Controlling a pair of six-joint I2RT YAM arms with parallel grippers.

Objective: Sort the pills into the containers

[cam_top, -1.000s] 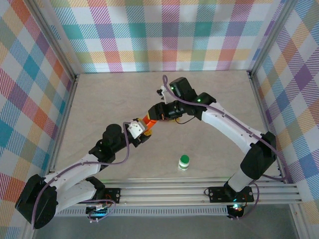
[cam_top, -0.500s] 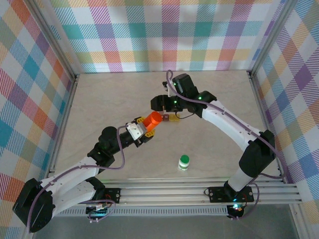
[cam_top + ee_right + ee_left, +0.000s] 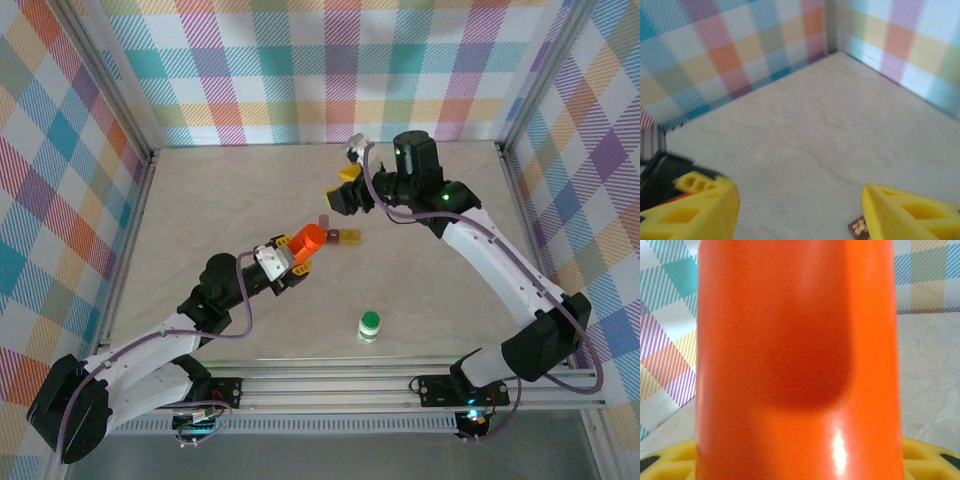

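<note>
A smooth, glossy orange bottle (image 3: 309, 239) is clamped in the left gripper (image 3: 296, 250) over the middle of the table (image 3: 200, 200). Up close its top and bottom are cut off. Farther back, the right gripper (image 3: 347, 188) holds nothing, its yellow fingers (image 3: 695, 210) parted. Small yellow and dark red pieces (image 3: 342, 237) beside the bottle are too small to identify.

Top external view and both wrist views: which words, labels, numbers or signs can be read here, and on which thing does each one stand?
No text can be read anywhere.
Orange cylindrical plastic container in the left tool: plain glossy surface, no print.
Small white bottle with green cap: too small to show any label.
Colourful checked walls: pattern, no writing.
</note>
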